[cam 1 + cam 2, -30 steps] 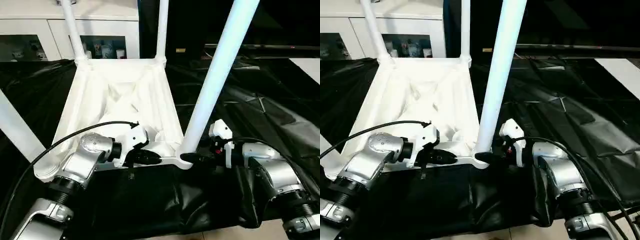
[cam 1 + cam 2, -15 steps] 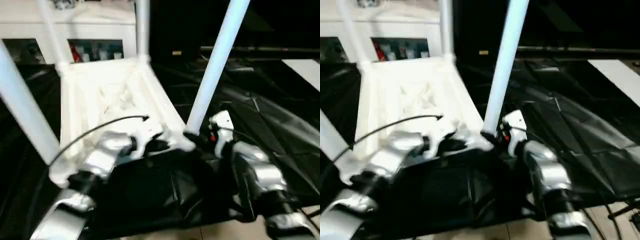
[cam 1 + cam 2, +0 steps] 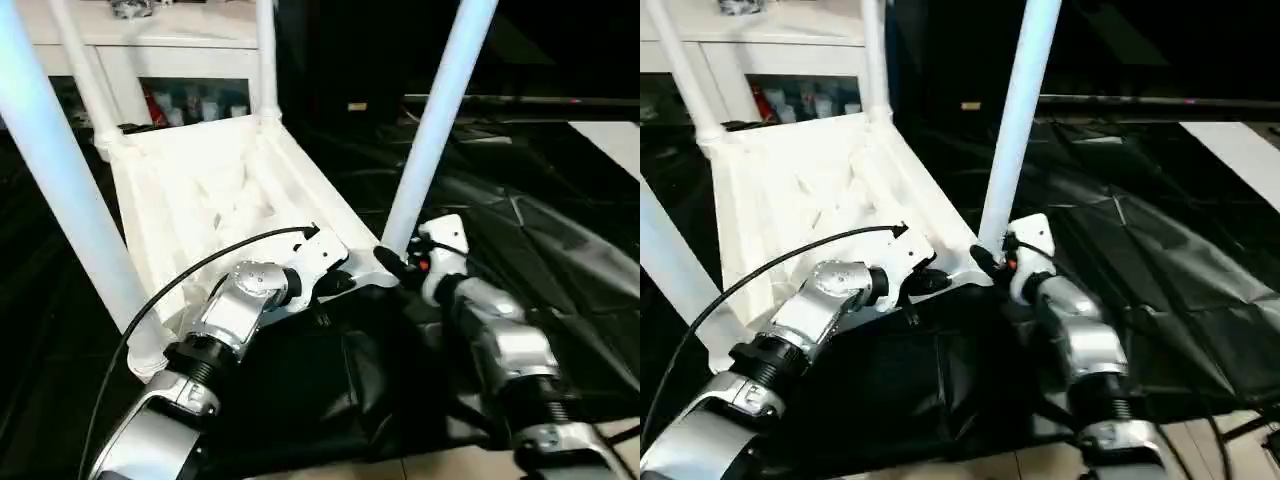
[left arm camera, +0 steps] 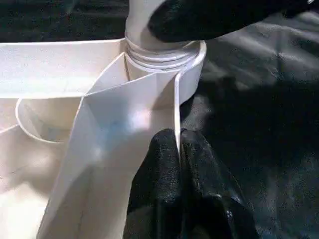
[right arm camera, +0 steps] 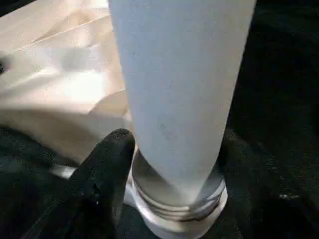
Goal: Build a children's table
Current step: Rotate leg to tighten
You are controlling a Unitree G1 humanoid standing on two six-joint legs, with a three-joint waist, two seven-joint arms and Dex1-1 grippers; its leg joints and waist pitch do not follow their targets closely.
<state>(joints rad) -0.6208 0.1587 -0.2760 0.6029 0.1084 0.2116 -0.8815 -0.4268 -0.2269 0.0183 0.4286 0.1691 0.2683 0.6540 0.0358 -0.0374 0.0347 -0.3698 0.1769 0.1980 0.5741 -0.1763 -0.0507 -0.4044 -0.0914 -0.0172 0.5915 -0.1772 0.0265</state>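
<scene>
The children's table (image 3: pixel 215 190) lies upside down on the black cloth, ribbed underside up, with its tube legs standing in the corner sockets. My left gripper (image 4: pixel 178 145) is shut on the thin near rim of the top, just beside the near right socket (image 4: pixel 192 64). My right gripper (image 5: pixel 174 164) is closed around the base of the near right leg (image 3: pixel 437 110), one black finger (image 5: pixel 107 164) on each side just above the threaded collar. The near left leg (image 3: pixel 70 190) rises large at the left.
A white cabinet with glass doors (image 3: pixel 190 65) stands behind the table. The black-draped work table (image 3: pixel 545 230) stretches to the right, with creased cloth folds. A strip of pale floor (image 3: pixel 600 445) shows past its near edge. My left arm's black cable (image 3: pixel 200 265) arcs over the table top.
The view has shifted. The table top now lies turned at an angle to my arms, its near right corner farther from me. Both grippers keep their holds.
</scene>
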